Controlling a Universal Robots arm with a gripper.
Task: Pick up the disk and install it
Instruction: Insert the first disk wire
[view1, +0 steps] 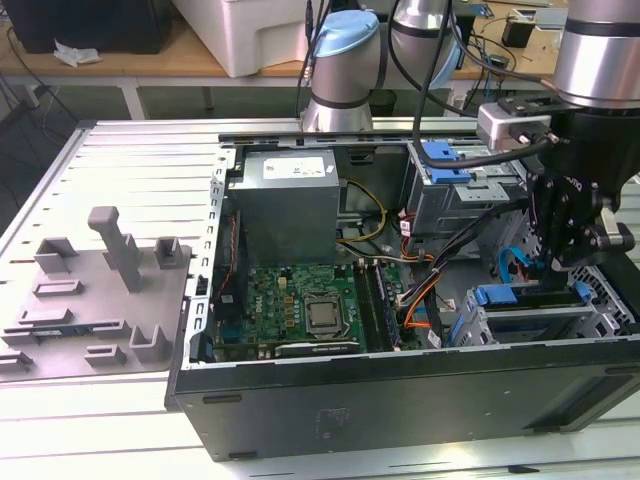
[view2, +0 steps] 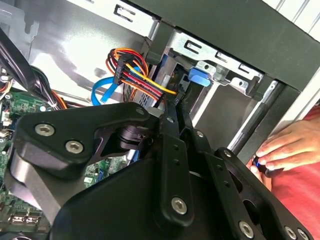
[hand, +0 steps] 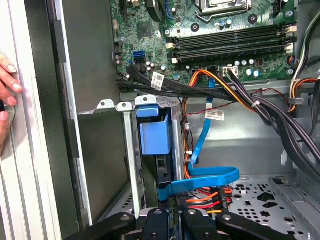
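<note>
Inside cage, disk, hand above, person's fingers outside

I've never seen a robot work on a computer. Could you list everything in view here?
Computer case: one, black, open, on the slatted table.
Power supply: one, grey, inside the case.
Motherboard: one, green, case floor.
Disk: one, silver in blue carrier, in the drive cage under the end effector.
Data cable: one, blue, beside the cage.
Fixture block: one, grey, exterior view's left.
Person's hand: one, at the case edge.
Arm: one, silver.
End effector: one, black, above the disk.
</note>
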